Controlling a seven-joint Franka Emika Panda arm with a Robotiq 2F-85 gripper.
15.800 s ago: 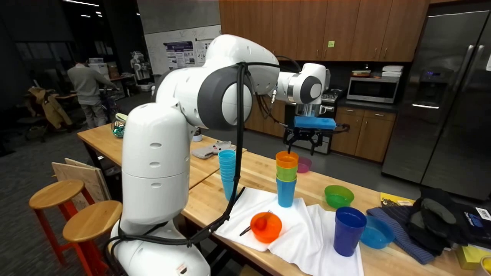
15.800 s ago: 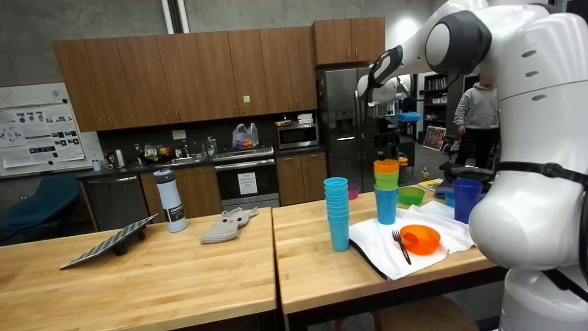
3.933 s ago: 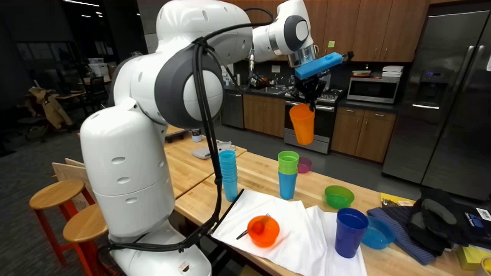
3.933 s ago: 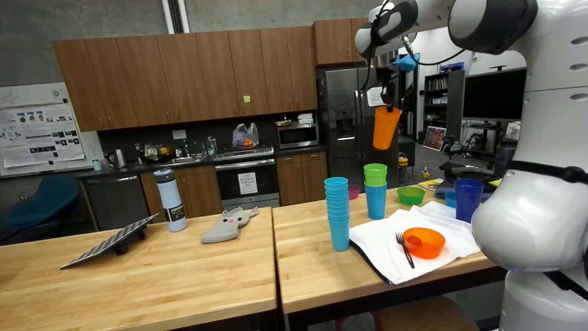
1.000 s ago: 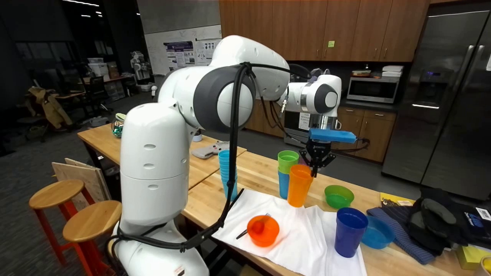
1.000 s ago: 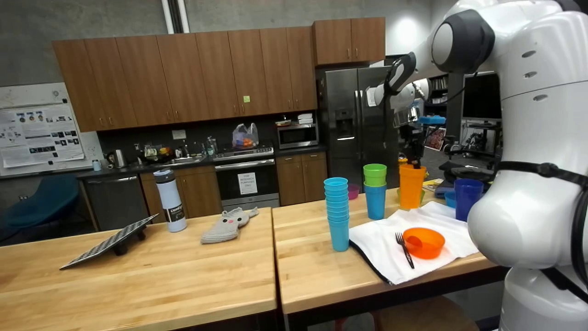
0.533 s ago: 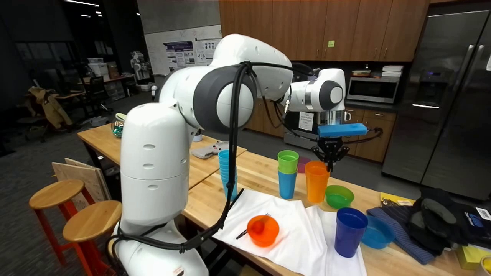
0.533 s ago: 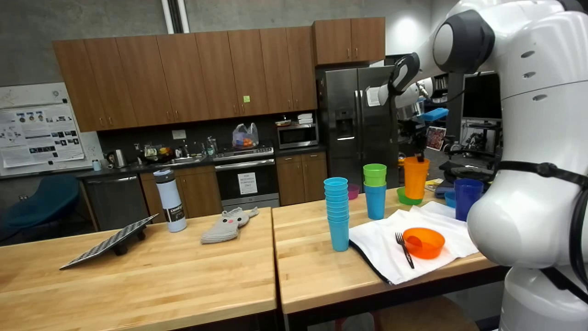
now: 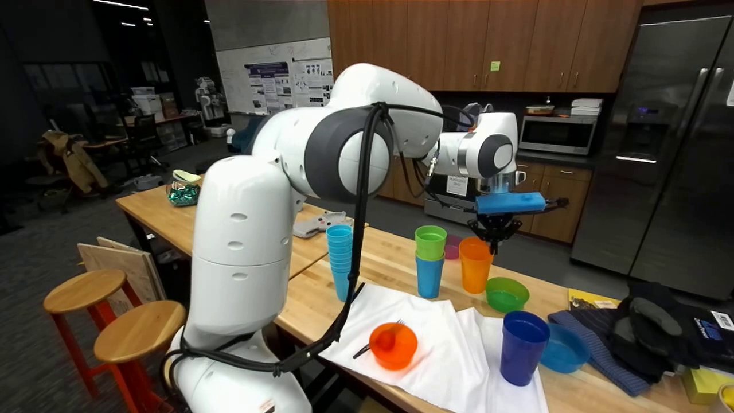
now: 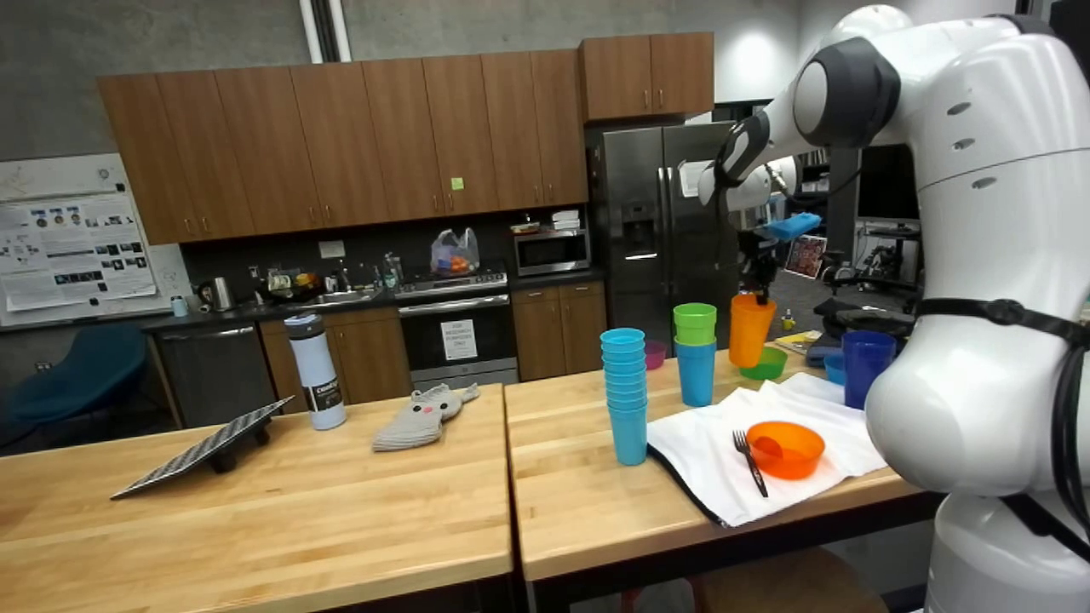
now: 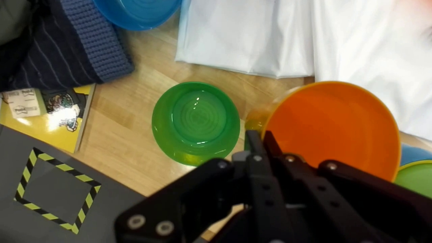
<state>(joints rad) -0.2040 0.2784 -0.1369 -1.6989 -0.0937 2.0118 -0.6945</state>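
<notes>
My gripper is shut on the rim of an orange cup, one finger inside and one outside, as the wrist view shows at the fingertips. In an exterior view the orange cup leans, rim to the right. Its base hangs clear of the table. Close beside it lies a green bowl. On its other side a light green cup is stacked in a blue cup. The wrist view looks down into the orange cup.
A tall stack of light blue cups stands on the table. An orange bowl and fork lie on a white cloth. A dark blue cup, blue bowl, magenta bowl and dark gloves are nearby.
Long before, the orange cup sat atop the green one; later it hung high in my gripper. Over the last second it moved away from the white cloth, shifting beside the green bowl and tilting.
</notes>
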